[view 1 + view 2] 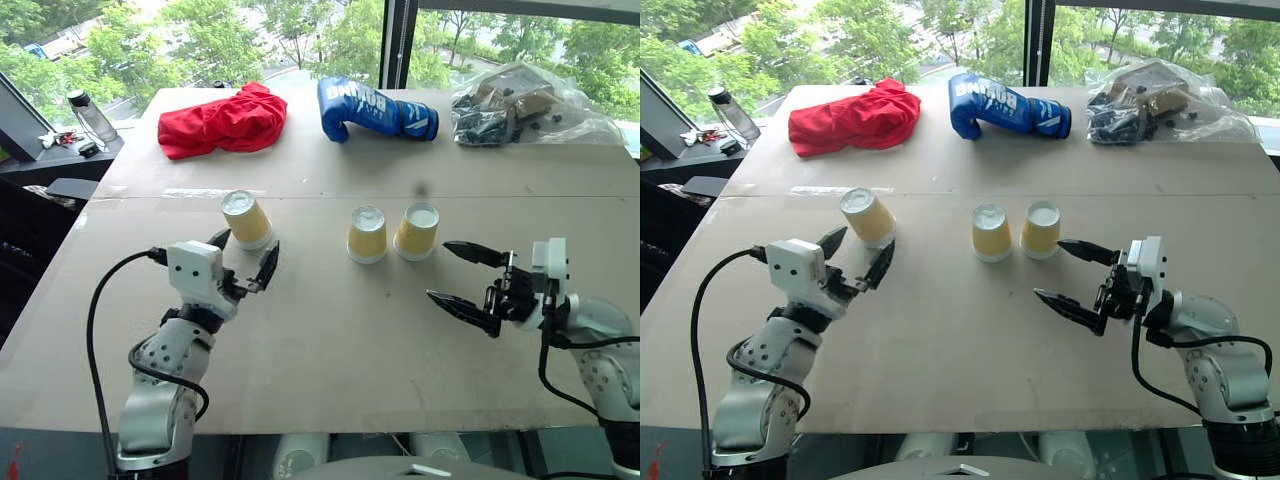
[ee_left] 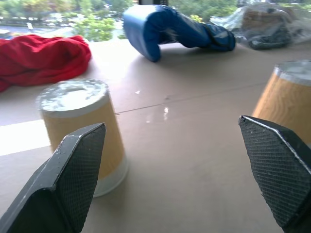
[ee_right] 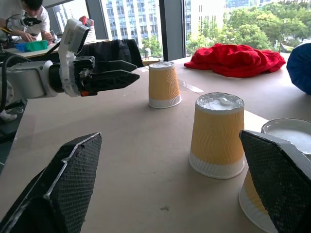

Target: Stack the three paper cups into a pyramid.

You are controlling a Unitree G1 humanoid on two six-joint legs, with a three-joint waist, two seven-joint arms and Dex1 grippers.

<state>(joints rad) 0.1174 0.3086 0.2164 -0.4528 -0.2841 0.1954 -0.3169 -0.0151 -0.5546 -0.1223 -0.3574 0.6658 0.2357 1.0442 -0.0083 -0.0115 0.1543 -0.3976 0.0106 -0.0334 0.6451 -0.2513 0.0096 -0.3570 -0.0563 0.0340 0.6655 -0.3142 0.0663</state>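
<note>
All three paper cups sat upside down on the bench — white bases up, rims on the surface, nothing stacked yet. Landmark was the middle cup: the right cup stood just beside it, nearly touching, and the lone cup stood well apart on its other side, toward the red cloth.

Left end effector hung right at the lone cup, fingers wide apart, nothing in them; in the left wrist view that cup sat just past one finger, not btwn the pair. Right end effector was also spread wide and empty, near the right cup on the side away from the middle cup.

Handling, my read: these were very light thin-walled paper — easy to tip or shove w/ a stray finger, and the wall would prob crush under a hard squeeze. The ribbed sides should give fair grip. Best hold looked like across the ribbed wall around mid-height, gentle pinch, keeping the cup upright so the flat base stayed level.
</note>
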